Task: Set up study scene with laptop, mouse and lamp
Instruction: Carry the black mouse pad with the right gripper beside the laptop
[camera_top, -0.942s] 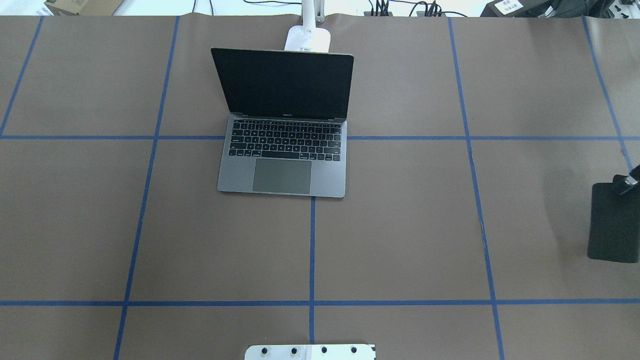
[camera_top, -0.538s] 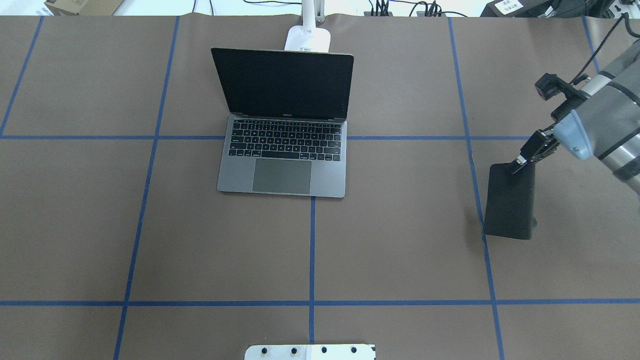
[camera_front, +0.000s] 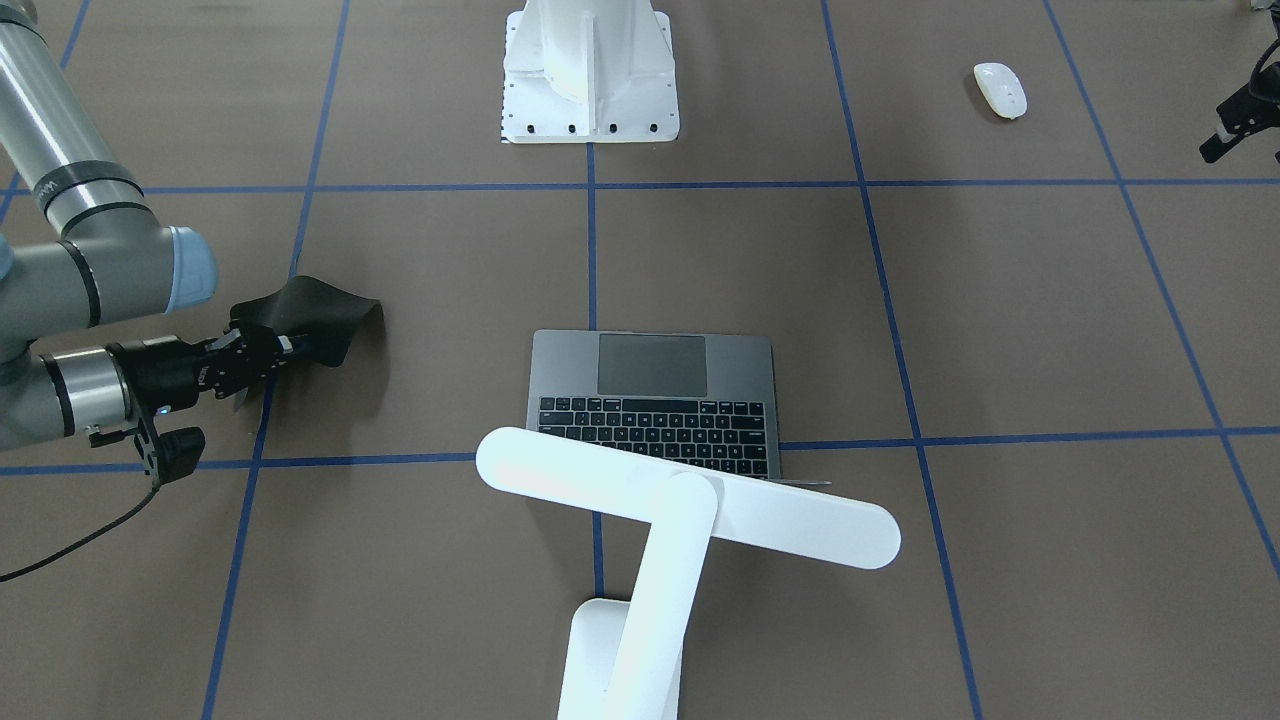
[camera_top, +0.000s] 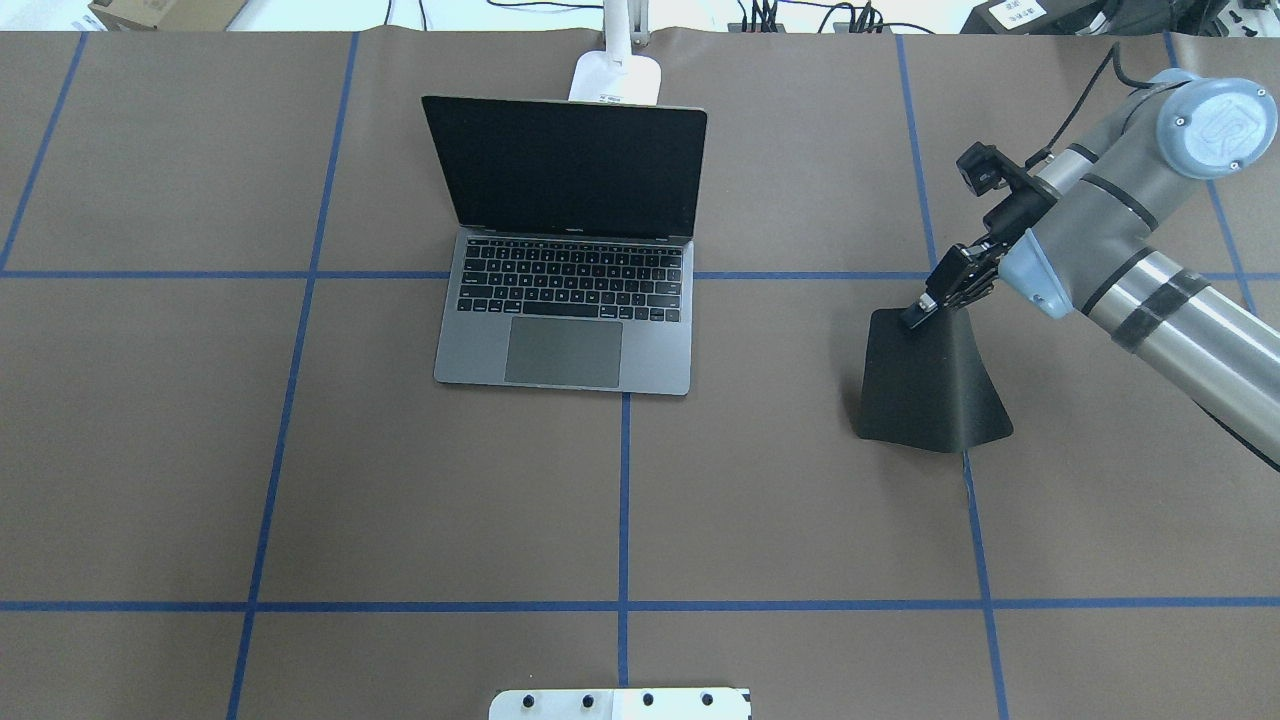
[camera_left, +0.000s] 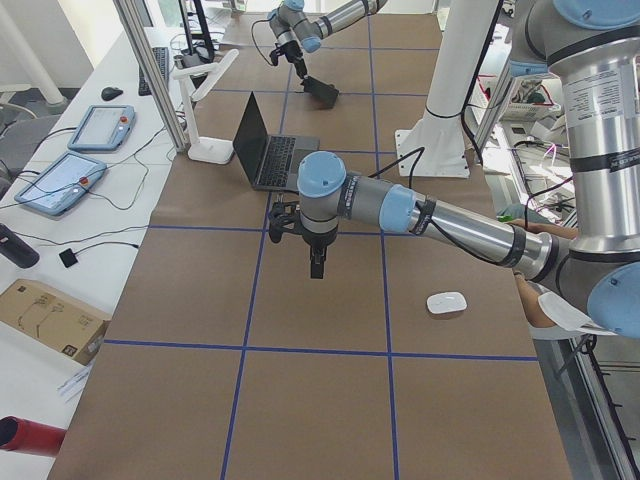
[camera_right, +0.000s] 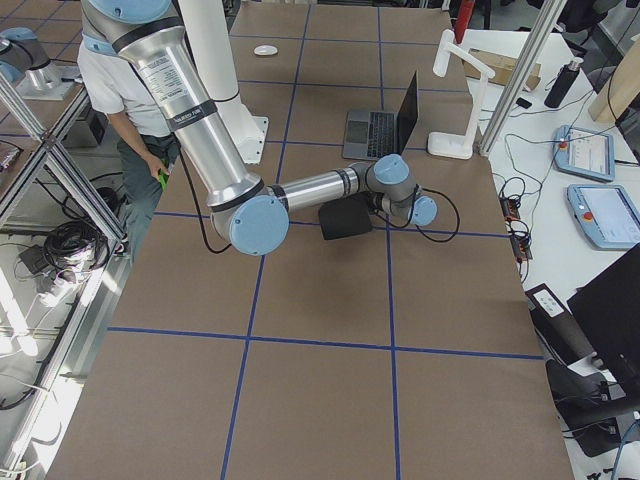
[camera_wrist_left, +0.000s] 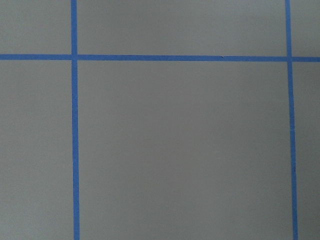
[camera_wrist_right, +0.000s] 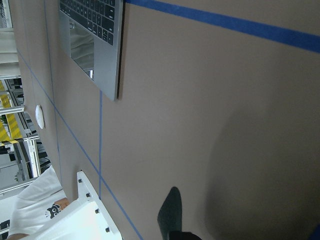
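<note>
On the brown paper-covered table (camera_top: 200, 480) the slim grey metal laptop (camera_top: 570, 330) stands open, and the white desk lamp (camera_front: 690, 510) is just behind its screen. The right gripper (camera_top: 920, 312) is clamped on one edge of a thin black flexible mat (camera_top: 925, 385), hanging bent and well apart to the laptop's right. I think it should be laid flat beside the laptop, free edge first, before release. The small glossy white mouse (camera_front: 1000, 89) lies well apart on the laptop's left, towards the robot; the left gripper (camera_front: 1235, 135) near it is open.
</note>
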